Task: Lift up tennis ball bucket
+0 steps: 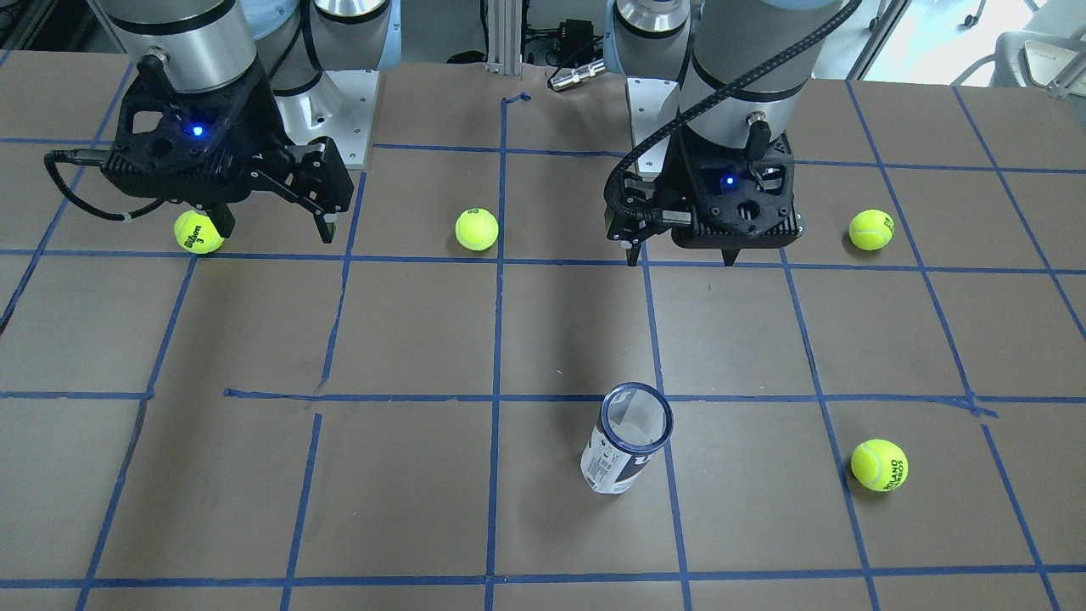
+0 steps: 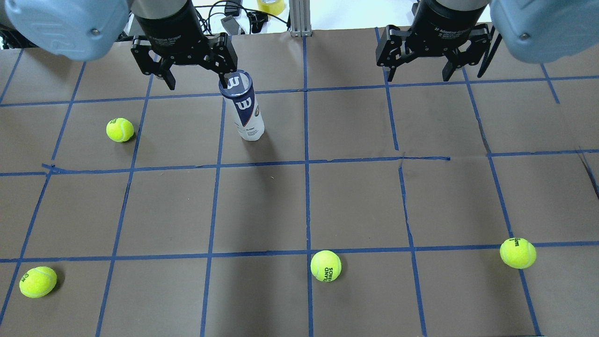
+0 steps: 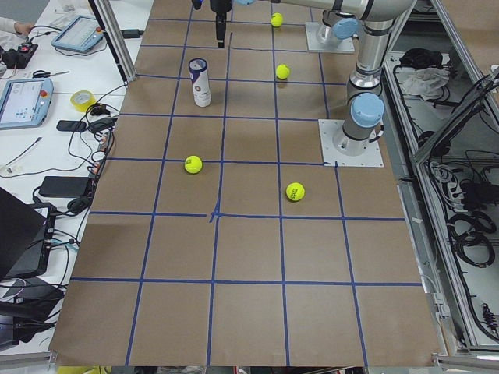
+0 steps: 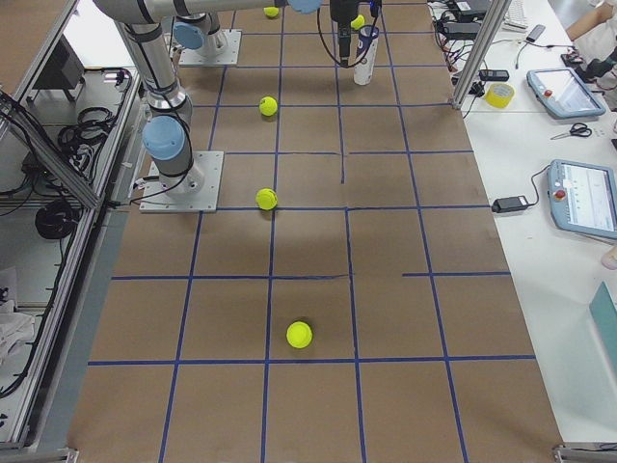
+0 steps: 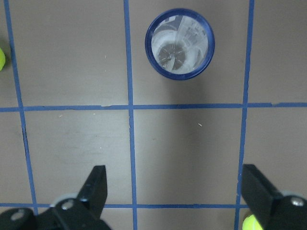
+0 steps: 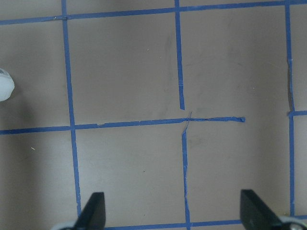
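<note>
The tennis ball bucket (image 1: 626,445) stands upright and alone on the brown table, a clear can with a navy rim and a white and navy Wilson label. It also shows in the overhead view (image 2: 245,110) and from above in the left wrist view (image 5: 180,44), where it looks empty inside. My left gripper (image 2: 200,85) is open and empty. It hovers above the table on the robot's side of the bucket, apart from it (image 5: 175,177). My right gripper (image 2: 418,77) is open and empty, hovering over bare table far to the side (image 6: 172,201).
Several yellow-green tennis balls lie loose on the table: one near the bucket (image 2: 120,129), one at the near left (image 2: 38,282), one in the middle (image 2: 325,266) and one at the right (image 2: 517,252). Blue tape lines (image 2: 306,161) grid the table.
</note>
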Controlling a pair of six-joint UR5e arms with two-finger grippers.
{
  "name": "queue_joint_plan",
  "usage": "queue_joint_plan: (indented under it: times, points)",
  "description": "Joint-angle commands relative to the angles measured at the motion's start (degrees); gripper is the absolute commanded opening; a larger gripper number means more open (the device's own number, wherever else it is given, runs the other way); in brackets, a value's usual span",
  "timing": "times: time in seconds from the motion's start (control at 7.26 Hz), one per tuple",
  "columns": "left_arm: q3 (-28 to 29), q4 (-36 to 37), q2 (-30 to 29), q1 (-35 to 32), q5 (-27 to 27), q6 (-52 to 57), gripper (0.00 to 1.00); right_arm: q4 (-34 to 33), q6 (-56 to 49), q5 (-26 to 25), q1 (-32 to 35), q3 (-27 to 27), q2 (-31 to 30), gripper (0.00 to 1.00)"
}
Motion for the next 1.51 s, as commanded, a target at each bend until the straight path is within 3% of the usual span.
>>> queue_joint_plan:
  times: [0.0,0.55,1.38]
  points:
    - [-4.3,-0.1,2.9,1.7,-0.3,0.6,1.0,0.0,0.0,0.2,0.0,0.1,0.0,1.0]
    - [-6.7,0.1,6.2,7.4,-0.6,11.7,1.0,0.0,-0.1,-0.2,0.0,0.1,0.0,1.0]
    - [-8.2,-0.3,7.2,8.6,-2.7,11.4,1.0,0.0,0.0,-0.2,-0.1,0.1,0.0,1.0]
